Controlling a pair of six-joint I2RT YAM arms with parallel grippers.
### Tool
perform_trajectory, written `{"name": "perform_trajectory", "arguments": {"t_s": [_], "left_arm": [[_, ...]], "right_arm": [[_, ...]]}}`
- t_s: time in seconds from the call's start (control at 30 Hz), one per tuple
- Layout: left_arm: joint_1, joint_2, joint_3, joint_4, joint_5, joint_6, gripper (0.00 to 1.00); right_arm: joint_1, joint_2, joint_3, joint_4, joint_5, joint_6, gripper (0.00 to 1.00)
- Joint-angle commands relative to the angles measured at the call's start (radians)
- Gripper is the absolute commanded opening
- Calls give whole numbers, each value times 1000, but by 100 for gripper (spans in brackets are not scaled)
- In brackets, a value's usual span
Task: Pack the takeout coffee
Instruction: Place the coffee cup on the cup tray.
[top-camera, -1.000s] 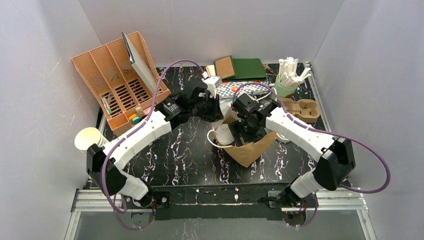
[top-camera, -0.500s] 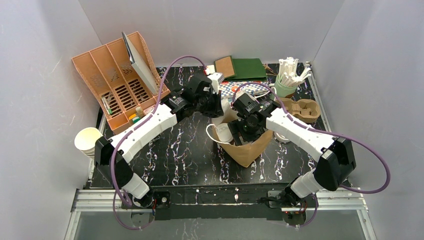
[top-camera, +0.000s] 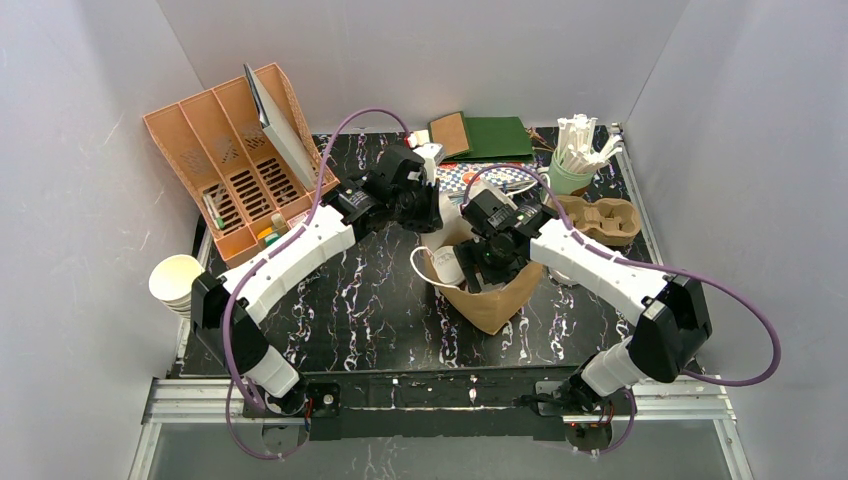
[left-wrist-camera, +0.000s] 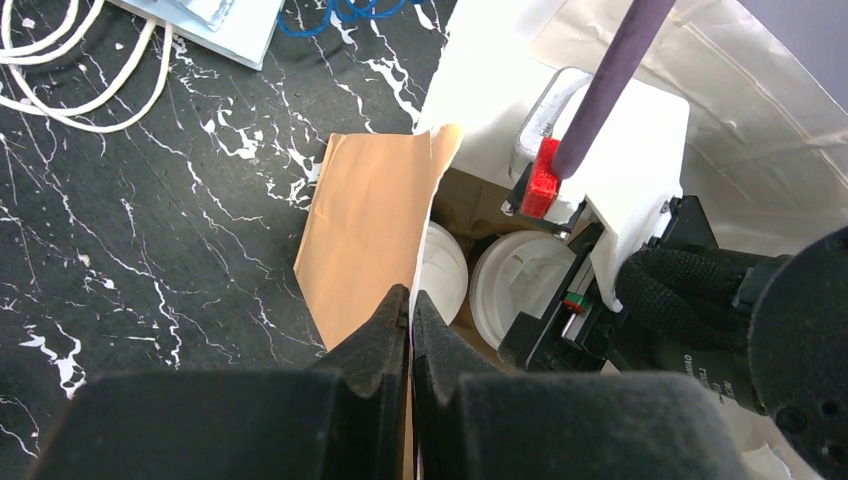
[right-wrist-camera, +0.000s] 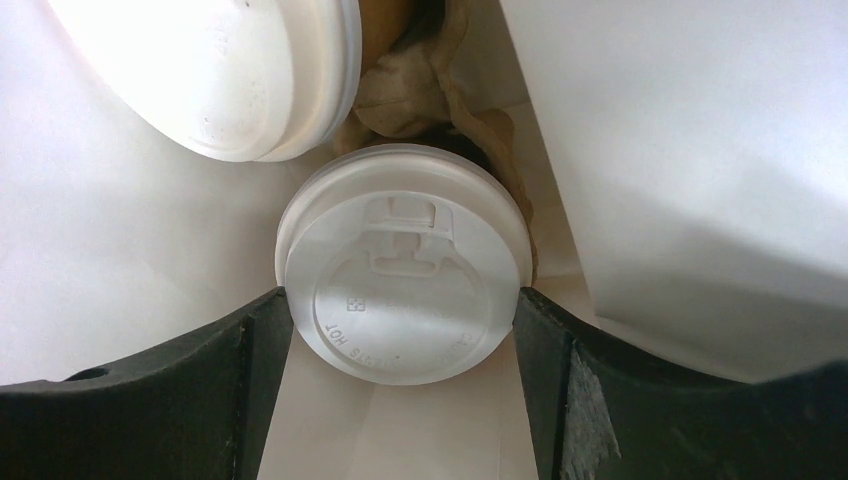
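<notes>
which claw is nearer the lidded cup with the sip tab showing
Right. The right claw is down in the paper bag, gripping that lidded cup from both sides; the left claw is above, pinching the bag's rim.

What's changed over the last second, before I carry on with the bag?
The left claw, shut on the rim of the paper bag, moved toward the far side of the table, taking the rim along. The right claw stayed inside the bag, clamped on the lidded cup. Everything else unchanged.
</notes>
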Motion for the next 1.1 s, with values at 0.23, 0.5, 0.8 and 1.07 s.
{"name": "perform_trajectory", "arguments": {"t_s": [0.23,0.5,0.8,1.07], "left_arm": [[16,14,37,-35,-13,17,0],[19,18,39,-33,-5,19,0],[19,23,43,-33,20,31,0],[20,26,67,-58,17,57,0]], "right_arm": [[22,135,-172,29,120,45,29],[22,101,-101,-20,151,40,36],[22,61,38,-108,175,38,98],[21,18,141,-162,182,23,98]]}}
